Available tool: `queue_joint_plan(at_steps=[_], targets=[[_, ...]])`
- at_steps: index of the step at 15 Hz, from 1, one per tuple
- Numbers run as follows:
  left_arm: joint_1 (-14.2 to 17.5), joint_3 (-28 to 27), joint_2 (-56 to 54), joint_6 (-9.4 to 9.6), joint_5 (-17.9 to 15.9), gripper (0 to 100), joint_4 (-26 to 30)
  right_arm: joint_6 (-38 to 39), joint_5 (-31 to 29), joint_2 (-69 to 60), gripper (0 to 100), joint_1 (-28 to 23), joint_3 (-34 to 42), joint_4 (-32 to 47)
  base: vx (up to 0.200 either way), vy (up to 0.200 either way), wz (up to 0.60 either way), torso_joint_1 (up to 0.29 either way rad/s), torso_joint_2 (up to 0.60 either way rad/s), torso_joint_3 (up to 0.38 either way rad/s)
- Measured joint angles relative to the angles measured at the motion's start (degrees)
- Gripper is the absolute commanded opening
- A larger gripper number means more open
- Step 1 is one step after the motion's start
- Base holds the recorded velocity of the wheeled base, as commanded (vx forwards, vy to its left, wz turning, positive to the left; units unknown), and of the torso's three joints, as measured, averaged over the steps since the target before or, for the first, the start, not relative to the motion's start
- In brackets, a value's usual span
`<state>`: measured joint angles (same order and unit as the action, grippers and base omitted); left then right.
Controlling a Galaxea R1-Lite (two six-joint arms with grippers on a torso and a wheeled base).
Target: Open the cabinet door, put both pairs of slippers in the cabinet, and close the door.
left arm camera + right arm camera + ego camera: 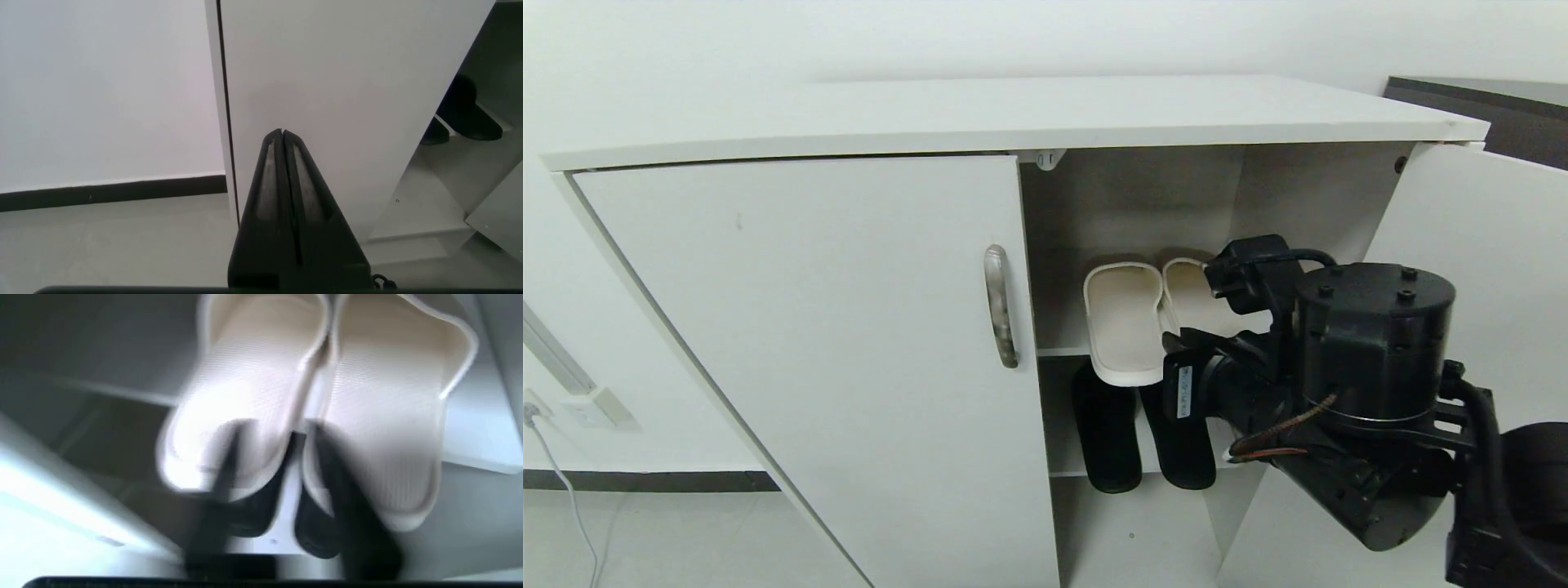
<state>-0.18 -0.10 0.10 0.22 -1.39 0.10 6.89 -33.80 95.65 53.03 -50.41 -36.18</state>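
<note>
White cabinet (1094, 106), open on the right: white slippers (1125, 322) overhang the upper shelf (1062, 353), black slippers (1107, 433) beneath. Right gripper (286, 453) at the white heels, grip too blurred to call; left gripper (282, 143) pinched closed, empty. Likely light, squashy foam: pinch the inner rims.

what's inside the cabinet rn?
Visible: white slippers on the upper shelf, black slippers on the shelf below. The right arm covers part of one white slipper; whatever sits behind the closed left door is hidden.
</note>
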Motion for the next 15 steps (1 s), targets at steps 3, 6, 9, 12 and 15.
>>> queue_joint_plan(at_steps=[3,6,9,12,15], targets=[[0.0,0.0,0.0,0.00,0.0,0,0.0,0.0,0.7,-1.8,0,0.9,2.3,-0.3,0.000,0.000,0.00,0.000,0.00,0.000],[0.0,0.0,0.0,0.02,-0.1,0,0.0,-0.6,2.1,-2.3,0,1.1,4.0,-0.9,0.000,0.000,0.00,0.000,0.00,0.000],[0.0,0.0,0.0,0.02,-0.1,0,0.0,-0.8,2.1,-2.4,0,1.1,4.5,-0.9,0.000,0.000,0.00,0.000,0.00,0.000],[0.0,0.0,0.0,-0.01,-0.1,0,0.0,-0.8,2.1,-2.4,0,1.1,4.7,-0.9,-0.200,0.000,0.00,0.006,0.01,0.002],[0.0,0.0,0.0,-0.04,-0.1,0,0.0,-0.8,2.1,-2.4,0,1.1,4.8,-1.0,-0.200,0.000,0.00,-0.001,0.00,0.002]])
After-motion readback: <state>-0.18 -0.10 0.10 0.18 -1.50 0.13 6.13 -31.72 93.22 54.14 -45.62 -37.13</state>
